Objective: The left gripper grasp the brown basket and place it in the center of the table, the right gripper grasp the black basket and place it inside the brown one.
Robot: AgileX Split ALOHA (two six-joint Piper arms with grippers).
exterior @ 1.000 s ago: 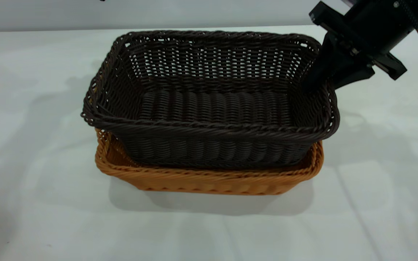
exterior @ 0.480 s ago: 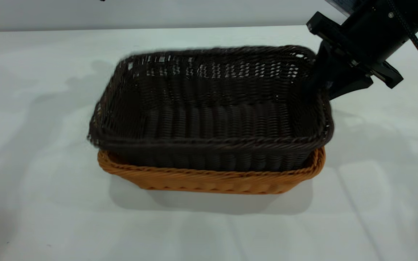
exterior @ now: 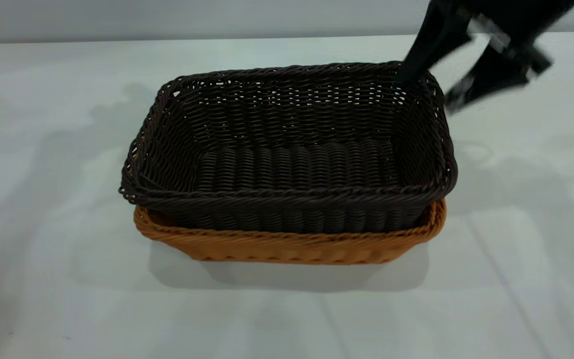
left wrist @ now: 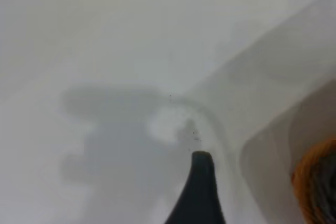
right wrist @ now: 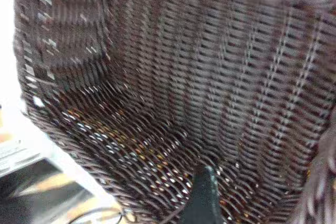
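Note:
The black basket [exterior: 292, 149] sits nested inside the brown basket [exterior: 287, 244] in the middle of the table [exterior: 58, 279]; only the brown one's front wall and rim show beneath it. My right gripper [exterior: 427, 92] is open just above the black basket's back right corner, holding nothing. In the right wrist view the black weave [right wrist: 173, 93] fills the picture behind one dark finger [right wrist: 202, 198]. My left gripper [left wrist: 257, 198] is open over bare table, apart from the brown basket's edge [left wrist: 317, 187]; it is outside the exterior view.
Pale table surface lies on all sides of the stacked baskets, with soft shadows to the left and right. The right arm [exterior: 506, 30] reaches in from the upper right corner. A grey wall [exterior: 167, 17] runs behind the table's far edge.
The black basket dropped down level into the brown one. My right gripper opened, let go of its back right rim and rose a little.

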